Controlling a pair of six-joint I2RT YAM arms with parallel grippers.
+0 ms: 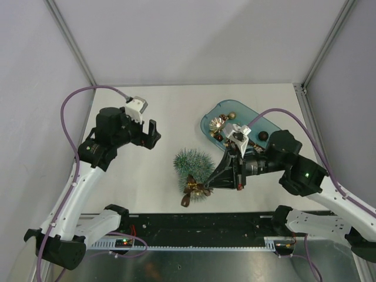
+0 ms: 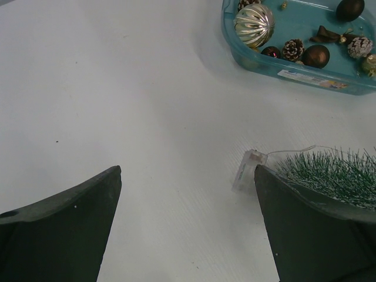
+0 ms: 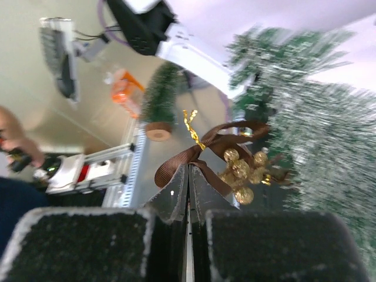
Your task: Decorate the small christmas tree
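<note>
Small christmas tree (image 1: 194, 164) lies on the white table (image 1: 164, 103), near the teal tray (image 1: 205, 121) on the side toward the arm bases and a little to the tray's left. In the top view, a ribbon bow (image 1: 191, 191) with gold berries is held in the air in front of the tree. The right gripper (image 1: 207, 183) reaches from beside the tray to that bow. The left gripper (image 1: 155, 135) hangs well to the left of the tray, clear of the tree, with its jaws spread wide and nothing between them. From the left wrist, the same gripper (image 2: 187, 176) shows only bare table between its fingers (image 2: 70, 223). The tray (image 2: 282, 68) is far up on the right and holds a ribbed gold bauble (image 2: 254, 24), pine cones (image 2: 292, 49) and brown balls (image 2: 316, 56). Nearer than the tray, a small clear plastic piece (image 2: 245, 170) trails a thin wire to the tree (image 2: 338, 173). From the right wrist, which is blurred, the right gripper (image 3: 189, 170) has its jaws pressed together on the brown ribbon of the bow (image 3: 235, 167), clear of the tree (image 3: 317, 123) behind it.
</note>
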